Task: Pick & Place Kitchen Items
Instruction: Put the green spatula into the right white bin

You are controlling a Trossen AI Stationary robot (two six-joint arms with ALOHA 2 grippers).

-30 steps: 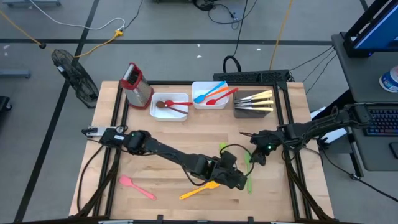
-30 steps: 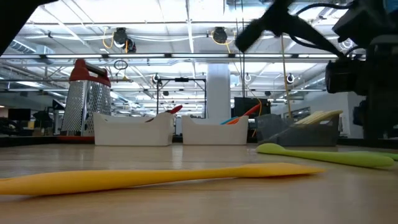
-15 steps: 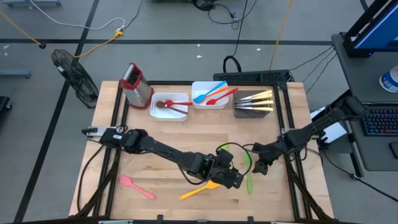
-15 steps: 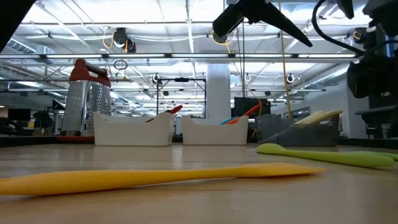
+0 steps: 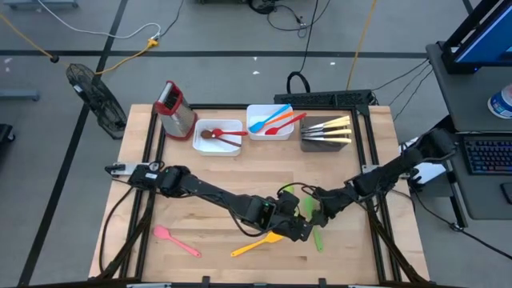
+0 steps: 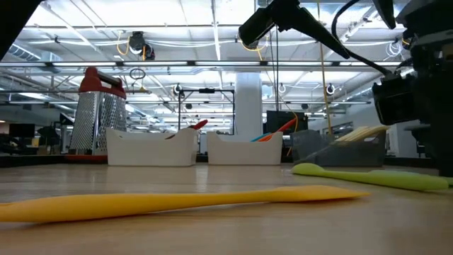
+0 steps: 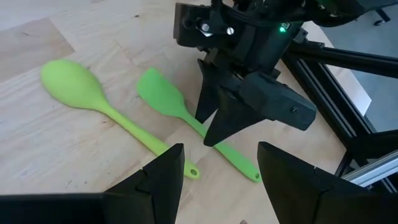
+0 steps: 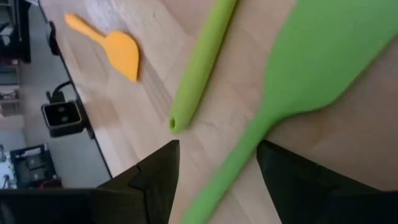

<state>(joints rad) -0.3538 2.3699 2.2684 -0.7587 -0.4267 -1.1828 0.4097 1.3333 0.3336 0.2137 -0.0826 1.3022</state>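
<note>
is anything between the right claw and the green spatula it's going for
Nothing visible. The right claw hangs open right over the green spatula, its handle passing under the fingertips with only bare table around it. The green spoon lies beside it, apart. The left claw is close by, open too.

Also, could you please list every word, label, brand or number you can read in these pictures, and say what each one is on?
None: no readable text shows in any view.
The grater, the white trays and the green spatula carry no visible lettering.
The keyboard at the edge of the high view is too small to read.
</note>
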